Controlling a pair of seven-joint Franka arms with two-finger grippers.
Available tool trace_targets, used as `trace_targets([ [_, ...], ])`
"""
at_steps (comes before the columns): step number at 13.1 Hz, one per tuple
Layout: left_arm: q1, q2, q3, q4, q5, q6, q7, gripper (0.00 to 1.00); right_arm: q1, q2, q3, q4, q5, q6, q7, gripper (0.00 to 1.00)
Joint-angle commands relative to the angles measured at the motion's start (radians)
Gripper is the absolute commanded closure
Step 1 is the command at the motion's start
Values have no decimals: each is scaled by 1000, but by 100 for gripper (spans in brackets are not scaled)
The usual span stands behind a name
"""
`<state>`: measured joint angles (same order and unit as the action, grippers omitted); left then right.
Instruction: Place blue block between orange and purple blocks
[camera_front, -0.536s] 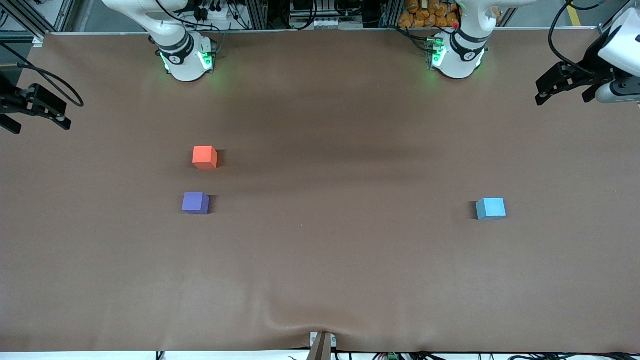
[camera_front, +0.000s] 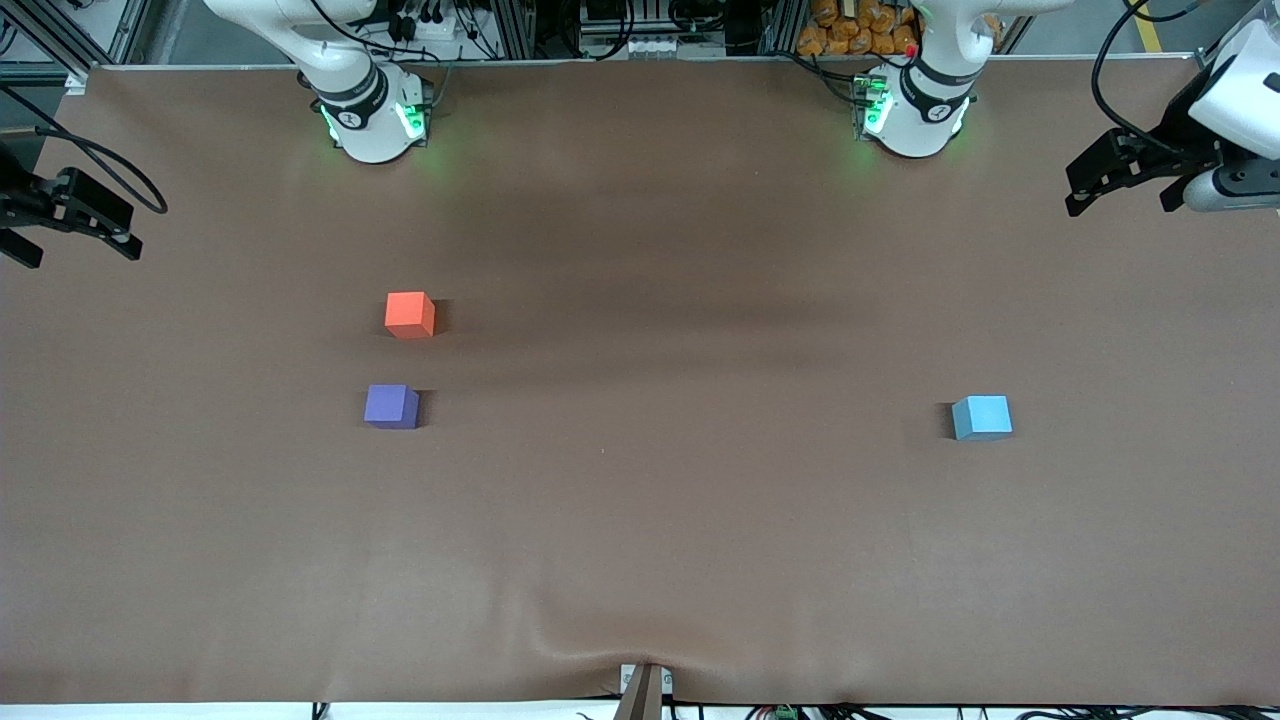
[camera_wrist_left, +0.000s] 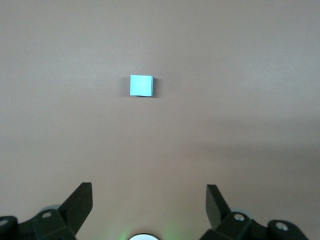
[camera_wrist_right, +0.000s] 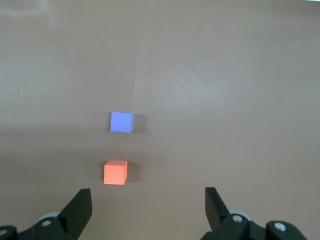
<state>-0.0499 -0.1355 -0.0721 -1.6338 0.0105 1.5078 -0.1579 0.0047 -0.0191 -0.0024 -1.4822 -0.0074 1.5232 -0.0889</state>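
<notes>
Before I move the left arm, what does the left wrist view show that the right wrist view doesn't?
Only the left wrist view shows the blue block, alone on the brown mat, apart from the left gripper, whose jaws stand open and hold nothing. Only the right wrist view shows the orange block and the purple block, one behind the other with a gap between them, and the right gripper, also open. Both share the same bare brown table surface.

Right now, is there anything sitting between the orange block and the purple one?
No. Only bare brown table shows between the orange block and the purple block, in the front and right wrist views.
</notes>
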Motion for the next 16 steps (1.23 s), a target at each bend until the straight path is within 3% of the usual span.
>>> trace_targets([
  [1, 5, 14, -3, 28, 11, -21, -2, 0, -20, 8, 18, 20, -12, -12, 11, 0],
  [16, 70, 17, 5, 45, 9, -14, 38, 0, -20, 5, 16, 22, -11, -34, 28, 0],
])
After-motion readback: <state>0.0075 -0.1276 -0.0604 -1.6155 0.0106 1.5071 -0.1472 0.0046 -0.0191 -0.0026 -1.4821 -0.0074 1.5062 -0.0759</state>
